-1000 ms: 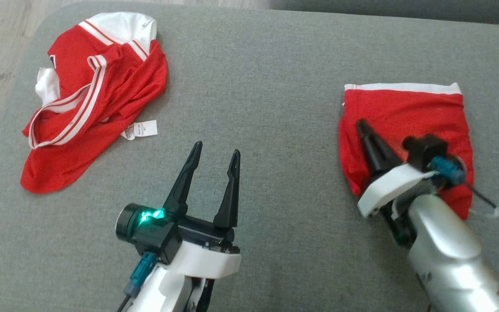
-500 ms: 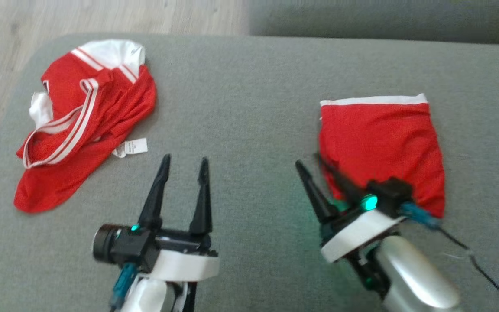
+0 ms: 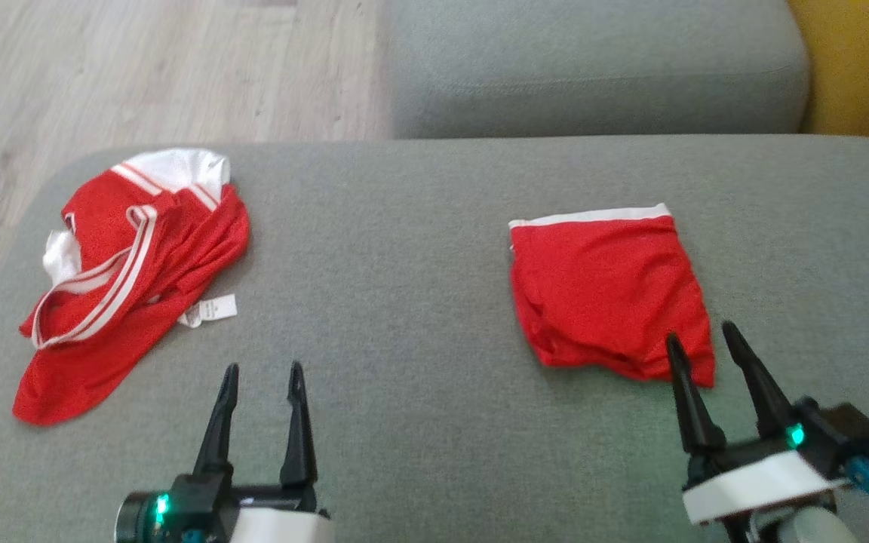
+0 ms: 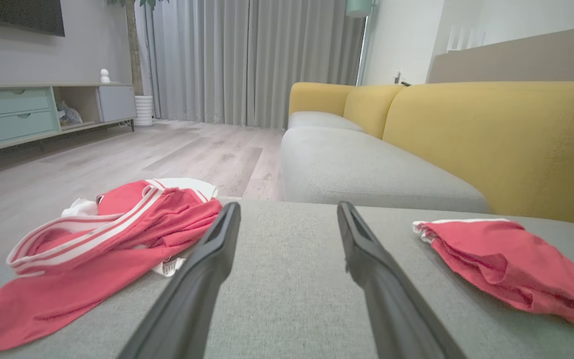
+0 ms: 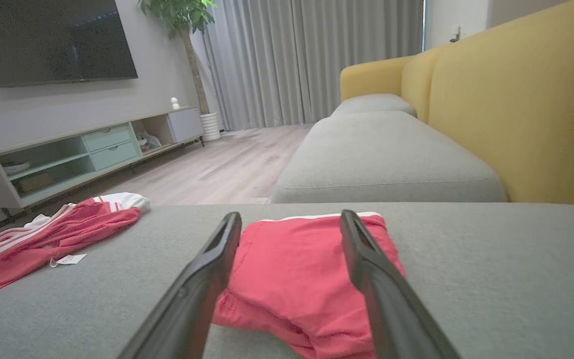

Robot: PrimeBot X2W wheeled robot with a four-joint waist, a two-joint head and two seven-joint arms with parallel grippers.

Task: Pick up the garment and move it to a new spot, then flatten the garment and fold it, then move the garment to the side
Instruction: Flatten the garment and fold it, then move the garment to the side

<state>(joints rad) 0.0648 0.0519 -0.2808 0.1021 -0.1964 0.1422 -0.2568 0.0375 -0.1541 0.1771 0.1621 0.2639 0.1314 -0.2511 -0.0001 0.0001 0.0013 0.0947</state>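
Note:
A folded red garment (image 3: 608, 294) with a white band along its far edge lies flat on the right of the grey cushion (image 3: 419, 249). My right gripper (image 3: 701, 332) stands open just in front of its near right corner, nothing between the fingers. The right wrist view shows that gripper (image 5: 291, 214) open, with the folded garment (image 5: 297, 269) lying beyond and below its fingers. My left gripper (image 3: 264, 367) is open and empty at the near left. In the left wrist view this gripper (image 4: 288, 205) points over bare cushion, and the folded garment (image 4: 506, 259) lies to its right.
A crumpled red and white jersey (image 3: 133, 271) with a loose label lies at the cushion's far left, near the rounded edge above the wood floor (image 3: 140, 68). Another grey seat (image 3: 593, 68) sits behind, beside a yellow backrest (image 3: 864, 60).
The right gripper has opened, let go of the folded garment and drawn back toward me. The left gripper has drawn back a little too. The head camera has tilted up.

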